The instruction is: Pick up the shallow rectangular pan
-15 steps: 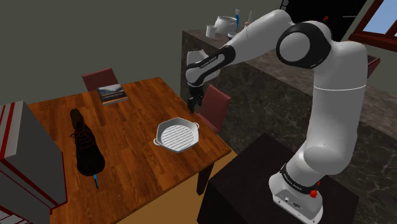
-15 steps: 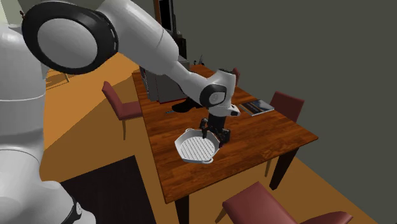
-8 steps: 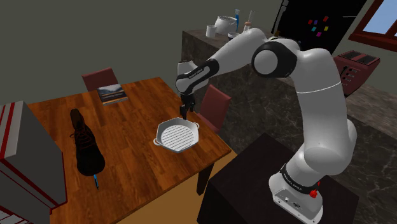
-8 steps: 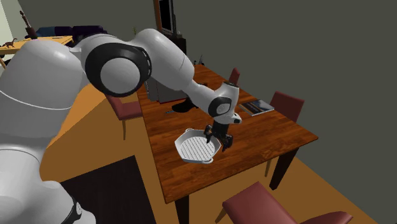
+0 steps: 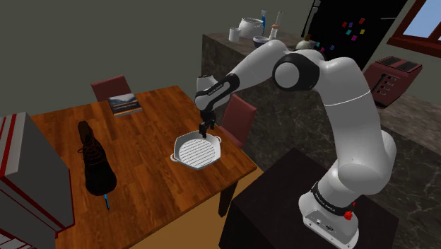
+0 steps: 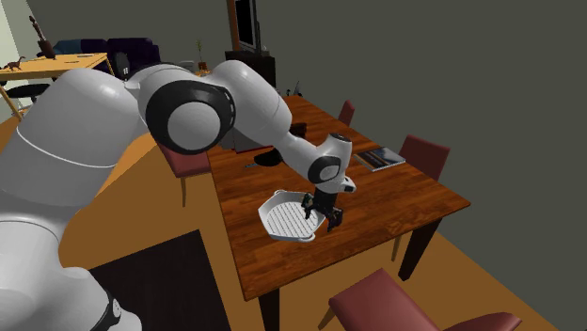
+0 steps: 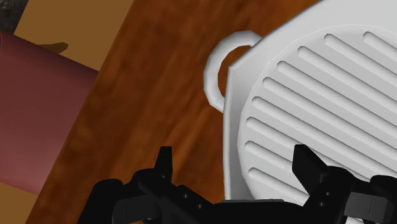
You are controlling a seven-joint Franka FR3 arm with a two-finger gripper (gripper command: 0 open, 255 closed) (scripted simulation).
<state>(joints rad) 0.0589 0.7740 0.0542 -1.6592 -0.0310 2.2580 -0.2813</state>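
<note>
1. Furthest to the shoulder view's left of the pan, a grey box with red stripes stands at the edge of the wooden table.
2. A black boot stands upright on the wood, well apart from the pan on the same side.
3. A book lies up and left of the pan, with a dark red chair just behind it.
4. The pan is white and shallow, with cut corners, a ribbed floor and a loop handle. It lies flat near the table edge closest to the stand.
5. The gripper points down at the pan's far rim. Its fingers stand wide apart, one outside the pan's wall over bare wood, the other over the ribs. It grips nothing, and whether it touches the pan cannot be told.
6. Right of the pan, a second dark red chair sits against the table, with a dark stone counter beyond it.
7. The dark stand lies below and right of the pan.
</note>
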